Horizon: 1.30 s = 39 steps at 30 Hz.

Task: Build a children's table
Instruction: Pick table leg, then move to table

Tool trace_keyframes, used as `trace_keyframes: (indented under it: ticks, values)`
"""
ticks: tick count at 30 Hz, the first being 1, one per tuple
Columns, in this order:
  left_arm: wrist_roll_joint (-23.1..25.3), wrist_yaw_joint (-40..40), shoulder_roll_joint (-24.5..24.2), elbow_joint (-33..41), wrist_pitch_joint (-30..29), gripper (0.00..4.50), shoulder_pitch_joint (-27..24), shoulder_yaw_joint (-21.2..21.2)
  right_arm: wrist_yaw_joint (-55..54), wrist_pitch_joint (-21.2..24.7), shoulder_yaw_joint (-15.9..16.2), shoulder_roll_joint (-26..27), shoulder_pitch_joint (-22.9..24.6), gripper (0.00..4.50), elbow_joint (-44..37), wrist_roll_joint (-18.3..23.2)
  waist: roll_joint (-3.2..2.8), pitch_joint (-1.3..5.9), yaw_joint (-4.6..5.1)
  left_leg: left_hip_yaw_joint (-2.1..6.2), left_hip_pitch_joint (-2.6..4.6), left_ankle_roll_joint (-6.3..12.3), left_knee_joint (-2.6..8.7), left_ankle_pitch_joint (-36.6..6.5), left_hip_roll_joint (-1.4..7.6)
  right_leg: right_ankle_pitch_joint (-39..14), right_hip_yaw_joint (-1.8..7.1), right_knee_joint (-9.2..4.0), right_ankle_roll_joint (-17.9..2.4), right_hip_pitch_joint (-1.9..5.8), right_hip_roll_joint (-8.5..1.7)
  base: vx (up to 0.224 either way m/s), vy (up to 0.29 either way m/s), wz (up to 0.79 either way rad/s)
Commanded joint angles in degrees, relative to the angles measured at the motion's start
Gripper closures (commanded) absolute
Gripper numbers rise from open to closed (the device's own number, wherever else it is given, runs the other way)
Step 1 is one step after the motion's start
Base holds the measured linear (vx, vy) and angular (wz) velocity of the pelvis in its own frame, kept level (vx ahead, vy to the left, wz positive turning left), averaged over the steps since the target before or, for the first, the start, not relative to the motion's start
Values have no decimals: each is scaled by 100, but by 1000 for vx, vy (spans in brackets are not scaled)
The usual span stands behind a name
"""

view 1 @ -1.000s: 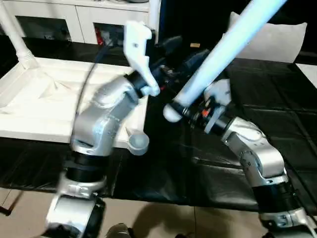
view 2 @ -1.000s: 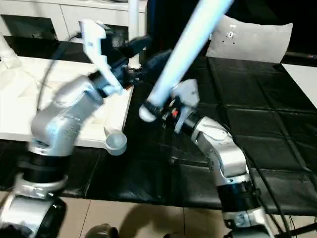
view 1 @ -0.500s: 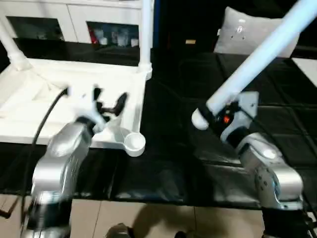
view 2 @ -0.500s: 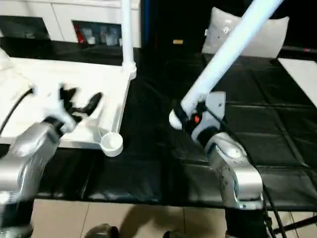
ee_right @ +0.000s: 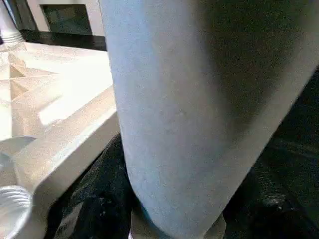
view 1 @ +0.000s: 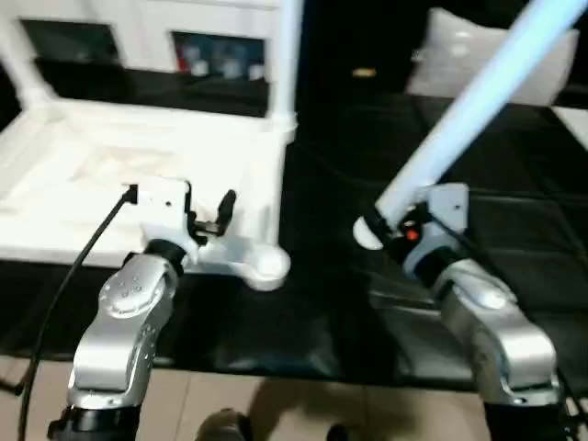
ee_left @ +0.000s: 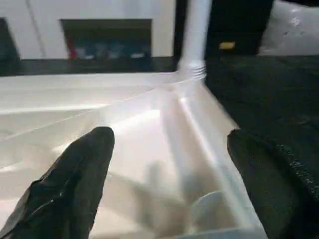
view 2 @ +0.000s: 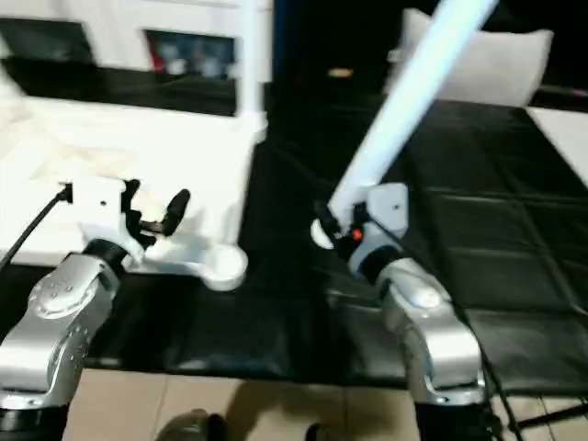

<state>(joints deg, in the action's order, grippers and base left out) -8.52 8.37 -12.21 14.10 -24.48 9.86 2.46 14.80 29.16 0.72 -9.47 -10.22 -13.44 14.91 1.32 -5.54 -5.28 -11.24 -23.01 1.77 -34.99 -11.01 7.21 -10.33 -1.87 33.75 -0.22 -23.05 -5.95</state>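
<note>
Upside down on the black-covered surface lies the white table top, its ribbed underside facing up like a shallow tray with nothing loose lying in it. One white leg stands upright in the far corner socket nearest the robot's middle, and the near round corner socket is empty. Behind the top is a white cabinet with glass doors and some small items inside, too blurred to name. The left gripper reaches forward over the near edge of the top, just beside the empty socket, its two black fingers spread wide and holding nothing. The right gripper is clamped on the rounded end of a loose leg, which slants up and away to the right, clear of the table top.
</note>
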Motion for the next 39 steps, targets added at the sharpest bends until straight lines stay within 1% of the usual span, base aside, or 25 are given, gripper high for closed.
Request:
trace_keyframes:
  ticks: [1, 3, 10, 13, 14, 15, 16, 17, 18, 19, 20, 21, 22, 23, 24, 25, 26, 27, 28, 29, 30, 31, 33, 36, 39]
  values:
    - [55, -35, 40, -57, 43, 36, 78, -25, -47, -63, -46, -27, 106, 256, -158, -35, -42, 362, 37, 147, 201, 1481, 411, -205, 428, -891, 286, -420, -1152, 210, -480, -9, 141, 2]
    - [56, -44, 67, -106, 43, 36, 161, -45, -50, -74, -68, -35, 101, 256, -147, -67, -113, 353, -14, 265, 179, 1302, 396, -564, 488, -1203, 371, -553, -1098, 282, -735, -14, 146, 1]
    - [139, -45, 102, -146, 41, 36, 181, -163, -107, -185, -87, -44, 103, 256, 18, -145, -201, 301, 455, 128, 373, 428, 1104, -1955, 281, -801, -387, 171, -115, 2, 183, -47, 134, 3]
    - [143, -17, 123, -157, 40, 36, 229, -208, -45, -226, -39, -90, 39, 256, 136, -185, 55, 287, 318, 107, 207, -2, 610, -2823, 219, -1743, 208, -575, -60, 83, -817, -70, 60, 0]
    - [143, 9, 129, -159, 45, 36, 222, -226, -39, -265, -23, -100, 8, 256, 179, -219, 12, 246, 216, 729, 69, 10, -612, -1710, 275, -3181, 852, -1133, -299, 212, -1976, -64, 117, -25]
    - [147, 22, 131, -167, 47, 36, 215, -232, -45, -274, -26, -93, 0, 256, 184, -229, -78, 241, 314, 1037, -81, -171, -941, -1097, 278, -3614, 849, -1143, -502, 276, -2110, -64, 117, -25]
    - [154, 40, 126, -171, 56, 36, 182, -242, -66, -272, -39, -76, 24, 256, 150, -232, -22, 91, 572, 1239, -175, -733, -1103, -942, 244, -4977, 154, -1148, -491, 356, -1900, -51, 233, -48]
    - [157, 46, 120, -177, 65, 36, 166, -247, -90, -256, -59, -58, 64, 256, 109, -223, -244, -32, 678, 1281, 281, -798, -475, -2812, 253, -5172, -474, -966, -205, 75, -1091, -89, 191, -25]
    - [165, 48, 120, -195, 71, 36, 175, -253, -117, -244, -91, -39, 151, 256, 55, -204, -576, -86, 979, 1333, -256, -1461, 1129, -5969, -25, -2749, -777, 771, 10, 364, 136, -89, 191, -25]
    - [169, 48, 123, -203, 70, 36, 187, -254, -119, -250, -95, -38, 172, 256, 50, -202, -476, -59, 834, 1297, -304, -1519, 1146, -5965, -66, -1482, -719, 989, -98, 455, 260, -126, 128, 9]
    - [171, 48, 126, -208, 69, 36, 194, -254, -117, -256, -94, -39, 181, 256, 50, -203, -551, 91, 967, 1344, 311, -1091, 831, -4397, 55, -731, -566, 752, -179, 123, 154, -12, 131, -1]
    - [175, 54, 125, -210, 69, 36, 205, -258, -117, -259, -87, -43, 182, 256, 56, -214, -551, 91, 967, 1344, 311, -1091, 831, -4397, 55, -731, -566, 752, -179, 123, 154, -12, 131, -1]
    - [197, 77, 108, -231, 80, 36, 241, -273, -118, -279, -63, -48, 169, 256, 90, -245, -440, 293, 1017, 1634, 777, -858, 680, -2434, -36, -593, -395, 370, -105, 0, 36, 42, 111, -37]
    - [210, 90, 99, -243, 88, 36, 255, -281, -121, -297, -46, -51, 155, 256, 113, -250, -202, 452, 920, 1492, 536, -780, 430, -312, -172, 158, 43, -82, 77, 387, -566, -8, 124, -56]
    - [212, 100, 90, -254, 91, 36, 263, -281, -129, -305, -30, -48, 135, 256, 130, -255, 2, 532, 768, 1264, -444, -386, -536, -1092, 101, 1265, 731, -429, 106, 1149, -2068, -8, 124, -56]
    - [205, 115, 74, -262, 98, 36, 248, -269, -142, -318, -6, -26, 119, 256, 136, -268, -149, 369, 740, 1382, -448, -668, -904, -1256, 67, 2178, 572, -485, -81, 872, -1873, -4, 123, -41]
    - [204, 131, 58, -264, 100, 36, 223, -264, -151, -332, 15, -2, 119, 256, 130, -288, -143, 288, 640, 1255, -320, -1051, -731, -955, 41, 1525, 117, -513, -780, 787, -1231, 4, 121, -26]
    - [208, 140, 49, -267, 96, 36, 218, -269, -155, -337, 23, 5, 123, 256, 124, -297, -143, 288, 640, 1255, -320, -1051, -731, -955, 41, 1525, 117, -513, -780, 787, -1231, 4, 121, -26]
    - [216, 154, 33, -269, 92, 36, 226, -293, -153, -340, 27, 21, 140, 256, 105, -312, -209, 394, 527, 1023, -365, -815, -191, -206, -19, 849, 10, -339, -1547, 929, -484, -6, 151, -18]
    - [223, 161, 26, -270, 92, 36, 247, -317, -148, -342, 31, 29, 165, 256, 83, -318, -341, 479, 523, 856, -151, 72, 216, 959, 68, 594, -94, -184, -1822, 822, -127, -7, 187, 17]
    - [233, 159, 36, -259, 88, 36, 278, -337, -126, -334, 52, 13, 205, 256, 53, -311, -579, 488, 756, 1013, 504, 1517, 322, 1362, 458, -114, -317, 313, -1474, 160, 403, -7, 187, 17]
    - [233, 158, 38, -258, 87, 36, 278, -336, -122, -333, 56, 9, 207, 256, 52, -311, -652, 480, 746, 1201, 692, 2618, 267, 1956, 599, -886, -343, 618, -791, -89, 356, -13, 221, 10]
    - [180, 159, 76, -254, 51, 36, 265, -304, -82, -340, 86, -30, 193, 256, 61, -314, -484, 439, 616, 1107, 563, 2987, 344, 1915, 770, -969, -279, 684, -365, -180, 244, -35, 199, -2]
    - [16, 106, 233, -247, -30, 36, 170, -168, 24, -352, 93, -135, 115, 256, 81, -283, -200, 396, 179, 662, -26, 1335, 158, -159, 315, -923, 263, -154, -1059, 369, -578, -79, 143, 3]
    - [73, 121, 232, -242, 41, 36, 113, -234, 229, -254, -108, -241, -63, 256, 108, -53, -309, 372, 176, 745, 77, 129, 449, -1490, 468, -1626, 72, -55, -1227, 281, -209, -94, 82, -7]
